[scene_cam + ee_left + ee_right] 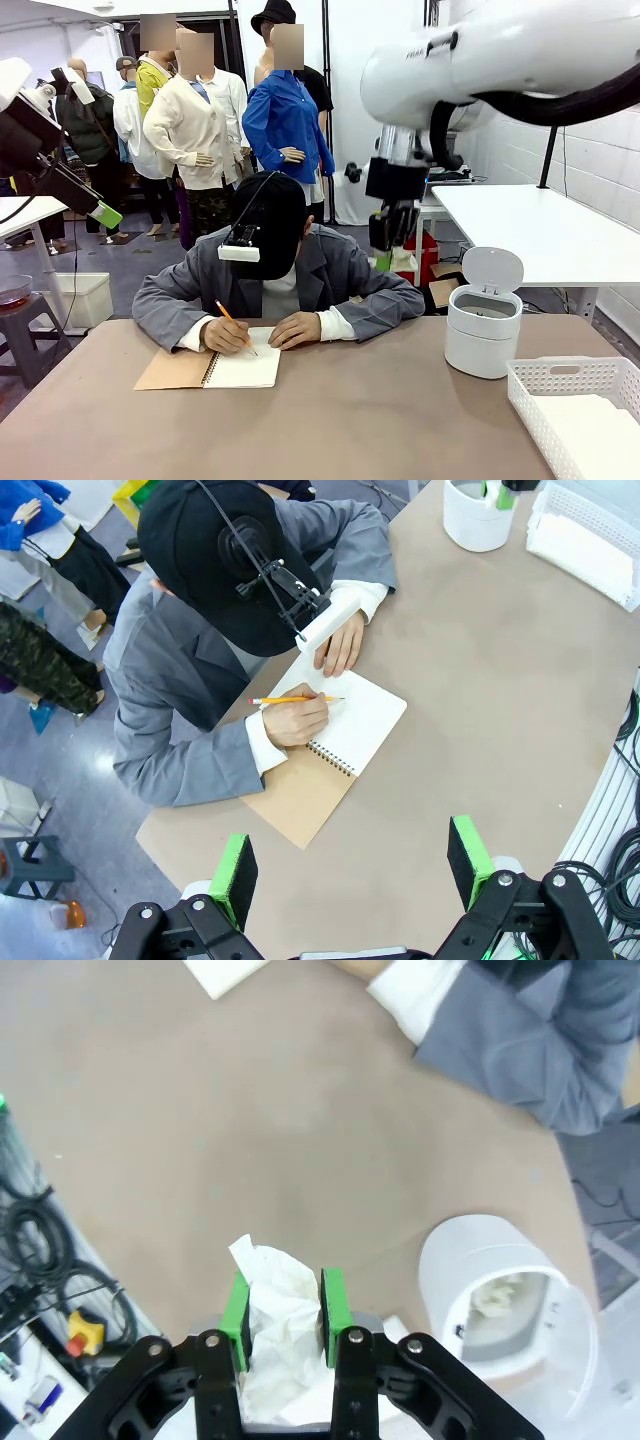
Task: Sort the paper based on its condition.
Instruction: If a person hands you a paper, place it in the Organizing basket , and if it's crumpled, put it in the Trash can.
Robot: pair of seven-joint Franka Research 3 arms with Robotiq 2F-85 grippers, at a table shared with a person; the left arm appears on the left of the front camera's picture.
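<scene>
My right gripper [283,1298] is shut on a crumpled white paper wad [268,1268], which bulges up between the green pads. In the front view this gripper [393,240] hangs high over the table, left of the white bin [483,332]. The bin [497,1300] stands with its lid up and crumpled paper inside. Smooth white sheets [600,440] lie in the mesh basket [570,378] at the near right. My left gripper [352,870] is open and holds nothing, high above the table's left side [103,213].
A person in a grey jacket leans over the far side, writing with a pencil [290,699] in a spiral notebook [243,370]. Both hands rest on it. Bare brown tabletop [350,420] stretches between the notebook and the basket [590,525].
</scene>
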